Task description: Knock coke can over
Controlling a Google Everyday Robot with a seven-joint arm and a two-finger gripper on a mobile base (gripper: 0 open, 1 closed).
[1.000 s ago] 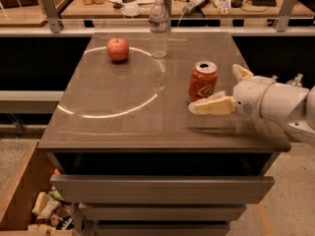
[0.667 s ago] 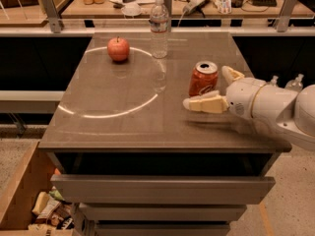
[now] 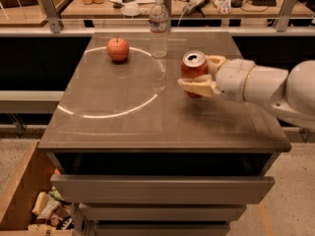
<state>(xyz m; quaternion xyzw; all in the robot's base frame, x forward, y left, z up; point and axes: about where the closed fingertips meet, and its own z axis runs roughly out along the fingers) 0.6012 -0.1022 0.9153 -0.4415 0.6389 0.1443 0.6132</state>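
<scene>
The coke can (image 3: 193,69), red-orange with a silver top and pull tab, stands right of the middle of the grey table (image 3: 123,117) and leans slightly. My gripper (image 3: 199,73) reaches in from the right, its white arm (image 3: 266,85) behind it. Its cream fingers are on either side of the can. The near finger (image 3: 196,87) lies across the can's lower front, and the far finger (image 3: 215,61) is behind the can on its right. The jaws are closing and touch the can.
A red apple (image 3: 118,48) sits at the back left of the table and a clear water bottle (image 3: 158,27) at the back middle. A cluttered bench (image 3: 147,6) runs behind. Drawers (image 3: 162,188) are below the tabletop, and a box of snacks (image 3: 47,210) is on the floor at left.
My gripper has moved left and its fingers have come around the can. The can has shifted a little to the left and toward the back and now leans.
</scene>
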